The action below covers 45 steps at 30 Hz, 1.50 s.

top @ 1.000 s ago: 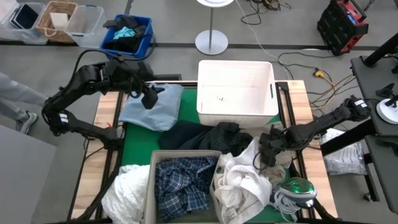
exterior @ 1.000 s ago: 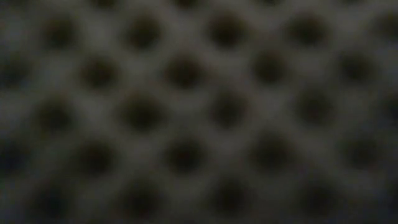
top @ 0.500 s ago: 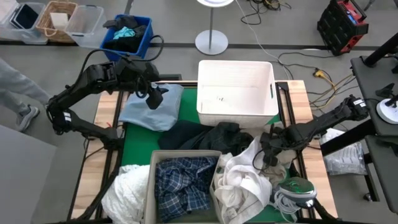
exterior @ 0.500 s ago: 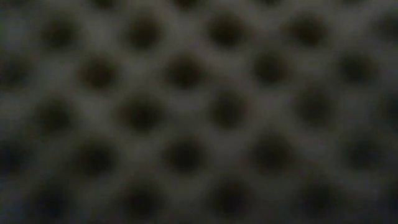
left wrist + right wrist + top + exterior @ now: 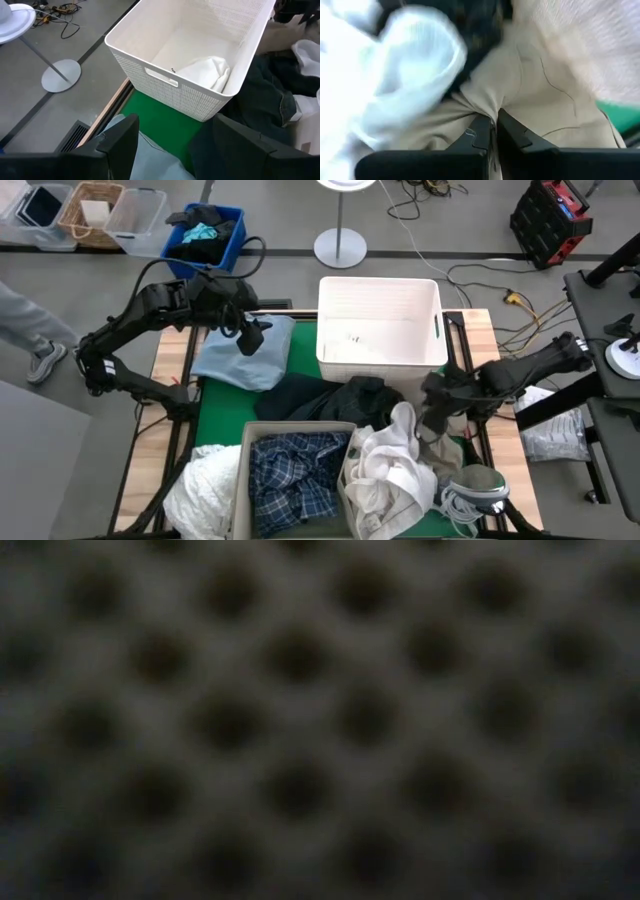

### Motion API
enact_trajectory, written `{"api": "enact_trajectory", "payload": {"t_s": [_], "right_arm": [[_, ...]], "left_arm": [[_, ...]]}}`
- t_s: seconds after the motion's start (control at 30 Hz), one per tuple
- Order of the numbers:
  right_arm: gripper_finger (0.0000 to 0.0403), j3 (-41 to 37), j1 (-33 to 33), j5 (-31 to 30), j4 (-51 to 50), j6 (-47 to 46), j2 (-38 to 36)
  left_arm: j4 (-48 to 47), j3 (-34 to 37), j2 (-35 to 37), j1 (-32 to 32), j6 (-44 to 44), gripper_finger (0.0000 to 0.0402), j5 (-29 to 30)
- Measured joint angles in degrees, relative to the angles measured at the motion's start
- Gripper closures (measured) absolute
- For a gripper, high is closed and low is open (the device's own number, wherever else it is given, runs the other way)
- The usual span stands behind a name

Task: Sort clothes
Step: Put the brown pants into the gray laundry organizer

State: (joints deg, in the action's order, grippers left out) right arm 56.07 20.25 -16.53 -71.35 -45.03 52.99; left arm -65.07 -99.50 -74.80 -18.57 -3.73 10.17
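The right end effector is closed, pinching a fold of the khaki piece near the bench's right edge. The left end effector, fingers spread and empty, hovers over the light blue shirt by the left edge.

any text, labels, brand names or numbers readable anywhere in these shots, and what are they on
None can be read.
White basket: a small dark mark on its inner wall, too small to read.
Red and black case on the floor: no legible lettering.
Low view: only a blurred dotted pattern, no text.
Clothes such as the blue plaid shirt and the light blue shirt: no tags or print visible.
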Motion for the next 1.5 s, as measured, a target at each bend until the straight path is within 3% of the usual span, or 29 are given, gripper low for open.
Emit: {"api": "enact_trajectory", "payload": {"t_s": [0.23, 0.47, 1.0, 1.27, 1.5], "right_arm": [[0.0394, 12.9, 0.0, -5.54, 1.17, 2.73, 0.0], [0.0394, 21.9, -0.01, -12.22, 9.7, 12.08, 0.04], [0.0394, 30.07, -0.02, -19.59, 49.06, 46.16, 2.82], [0.0394, 37.86, -0.04, -16.89, 61.2, 58.57, 9.55], [0.0394, 48.82, -0.04, -12.62, 61.07, 62.72, 19.24]], "left_arm": [[0.1, 0.0, 0.04, 0.0, 0.0, 0.0171, -0.02], [4.25, 0.0, 0.45, 0.0, 0.0, 0.0171, -0.22], [14.88, 0.0, 2.77, 0.01, 0.23, 0.0171, -2.17], [26.16, 0.0, 2.68, 0.0, 1.79, 0.0171, -1.58], [37.65, 0.0, 3.35, 0.0, 6.69, 0.0171, -0.15]]}}
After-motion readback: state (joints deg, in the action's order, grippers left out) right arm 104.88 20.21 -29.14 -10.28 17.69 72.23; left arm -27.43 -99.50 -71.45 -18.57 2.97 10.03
